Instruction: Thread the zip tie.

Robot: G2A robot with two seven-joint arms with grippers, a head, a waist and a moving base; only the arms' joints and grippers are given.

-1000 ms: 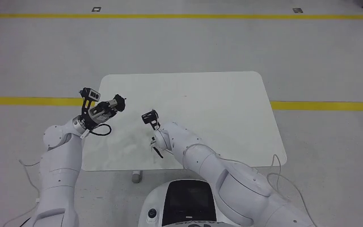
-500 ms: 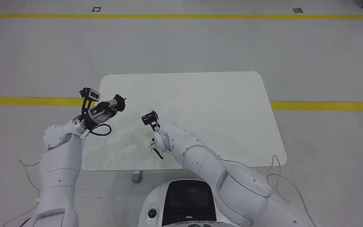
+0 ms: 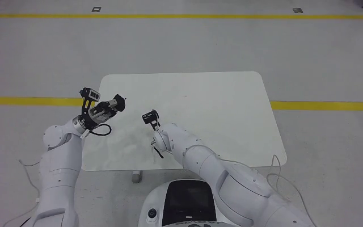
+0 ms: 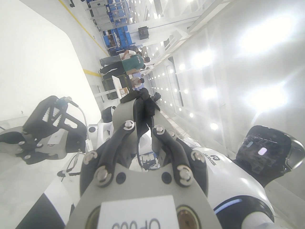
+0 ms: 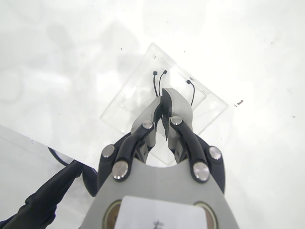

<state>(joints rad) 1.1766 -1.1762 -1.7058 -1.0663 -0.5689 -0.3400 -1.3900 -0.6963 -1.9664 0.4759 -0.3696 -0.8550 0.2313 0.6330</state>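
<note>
A clear square tray [image 5: 209,110] lies on the white table [image 3: 215,102] near its front left part. Three black zip ties [image 5: 192,91] lie in the tray. My right gripper [image 5: 164,96] hangs just over the tray, fingers pressed shut, and the tails of two ties [image 5: 155,83] run in under its tips. In the top view the right gripper's wrist [image 3: 157,137] is left of the table's middle. My left gripper [image 4: 142,101] is raised above the table's left edge, seen in the top view [image 3: 117,104], pads shut together.
Most of the tabletop right of the arms is bare. A black cable [image 5: 45,191] hangs from the left wrist. The right arm's wrist camera mount [image 4: 52,120] sits to the right of the left gripper. People stand far off in the room.
</note>
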